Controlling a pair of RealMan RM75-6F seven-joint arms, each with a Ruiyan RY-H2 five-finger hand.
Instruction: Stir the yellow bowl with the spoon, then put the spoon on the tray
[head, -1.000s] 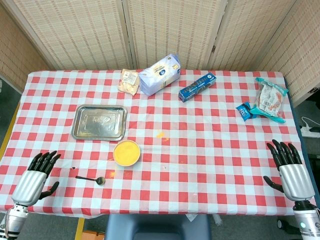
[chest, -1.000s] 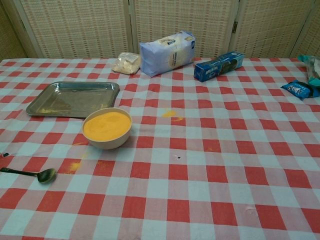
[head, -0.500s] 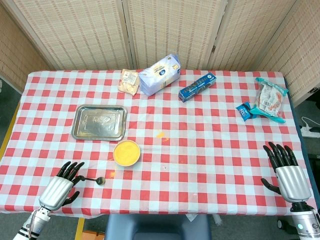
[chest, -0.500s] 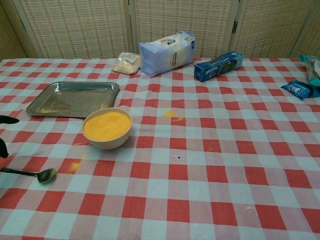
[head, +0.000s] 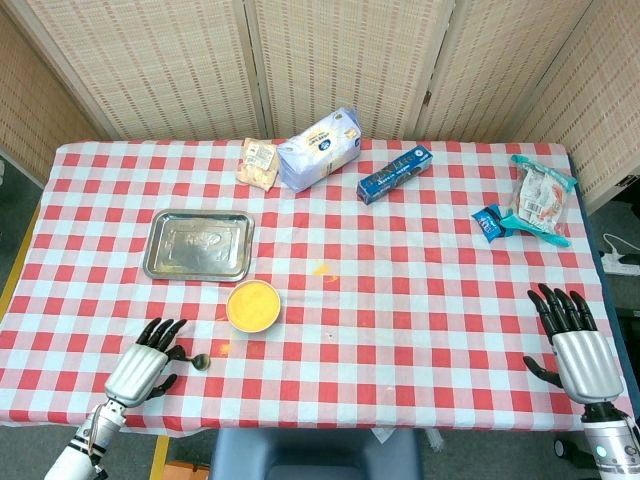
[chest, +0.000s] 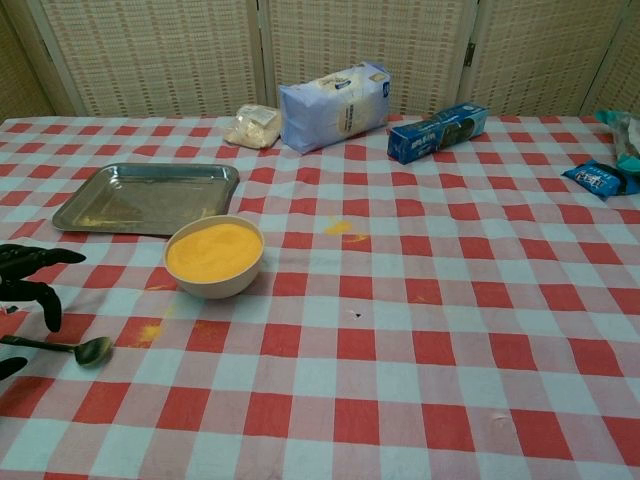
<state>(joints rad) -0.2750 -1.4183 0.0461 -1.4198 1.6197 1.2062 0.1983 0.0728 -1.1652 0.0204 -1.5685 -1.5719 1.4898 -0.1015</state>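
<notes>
The left hand (head: 147, 368) sits at the lower left of the head view, fingers (chest: 30, 275) spread and slightly curled above the handle of the spoon (chest: 72, 348); it grips nothing. The spoon lies flat on the checked surface (head: 420, 300), its scoop pointing right, just beside an orange smear and below-left of the bowl (head: 253, 305). The bowl, filled with yellow mix, stands just below the lower right corner of the tray (head: 198, 245), apart from it. The tray lies left of centre. The right hand (head: 572, 340) hovers at the lower right edge, fingers apart, holding nothing. Along the top of the frame are a white bag (head: 319, 148), a small packet (head: 258, 163) to its left and a blue box (head: 394, 172) to its right. Snack packs (head: 530, 205) lie at the upper right.
</notes>
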